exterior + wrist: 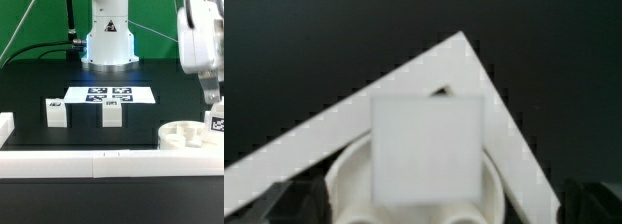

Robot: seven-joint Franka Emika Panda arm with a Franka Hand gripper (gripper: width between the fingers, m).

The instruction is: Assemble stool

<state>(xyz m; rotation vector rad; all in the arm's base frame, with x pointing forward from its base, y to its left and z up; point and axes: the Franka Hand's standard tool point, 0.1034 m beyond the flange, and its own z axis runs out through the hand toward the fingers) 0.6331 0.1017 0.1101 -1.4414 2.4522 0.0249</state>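
over the seat (185,135), at the exterior view's right: end effector open above a leg (215,123). likely fitting the first leg; next calls for centring over the leg, lowering straight, then probably twisting home.

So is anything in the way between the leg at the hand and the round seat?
Nothing visible. The leg is right at the seat, with no other part between them.
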